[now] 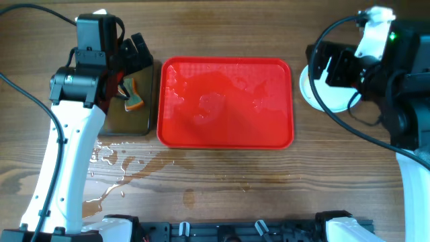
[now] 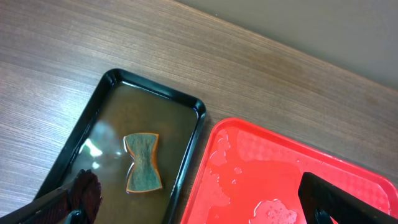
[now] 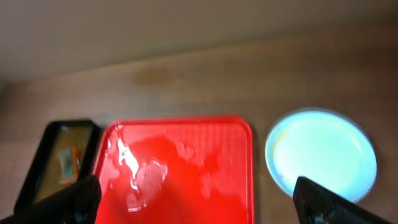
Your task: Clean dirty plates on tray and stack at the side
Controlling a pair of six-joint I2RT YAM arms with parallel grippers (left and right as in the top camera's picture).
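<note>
Plates (image 3: 320,152) lie on the worktop (image 1: 222,27) just right of the tray (image 1: 225,101), off it; only one top face shows, so the count cannot be told; overhead the right arm (image 1: 403,101) covers most of them. Left hand (image 2: 199,199) hangs above the black pan (image 2: 134,109), fingers (image 2: 84,190) spread wide, holding nothing; right hand (image 3: 199,202) faces tray and plates, also wide and unladen. Left wrist view shows the sponge (image 2: 143,163) lying in the pan; only overhead shows the puddle (image 1: 107,156) on the worktop.
</note>
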